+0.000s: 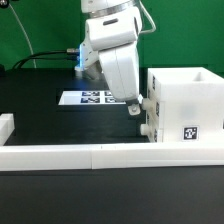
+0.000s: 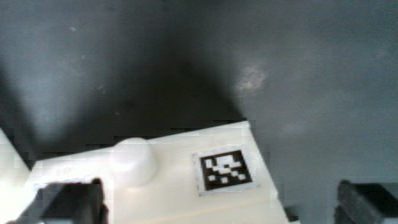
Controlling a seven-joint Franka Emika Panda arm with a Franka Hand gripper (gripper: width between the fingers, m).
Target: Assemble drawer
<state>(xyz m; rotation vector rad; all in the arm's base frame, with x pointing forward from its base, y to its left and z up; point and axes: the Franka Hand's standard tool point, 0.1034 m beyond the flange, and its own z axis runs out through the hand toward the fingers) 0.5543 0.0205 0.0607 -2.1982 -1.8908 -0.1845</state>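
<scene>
Across the black table (image 1: 40, 120), the biggest white piece is the drawer housing (image 1: 185, 105), a tall open-topped box standing at the edge toward the exterior view's right, just behind the long low border blocks (image 1: 90, 153) that line the near edge. One square tag shows on its near face. The marker board (image 1: 95, 97) lies flat toward the middle of the table, partly covered by the arm.

Next in size is the arm's white wrist, slanting down toward the housing. Its end effector (image 1: 135, 104) sits close against the housing's side wall, on the exterior view's left of it; whether the two touch cannot be told.

Directly beneath the end effector, the wrist view shows a small tagged white part (image 2: 196, 160) with a rounded knob (image 2: 134, 160), its long side seemingly running across the gap between the two dark fingers (image 2: 68, 205). The fingers look spread, the left one overlapping the part's left end in view and the right one apart from it.

Hard to make out: whether this part is a small box or a corner of the housing, since the frame cuts it off, and the fingertips are cropped too.
</scene>
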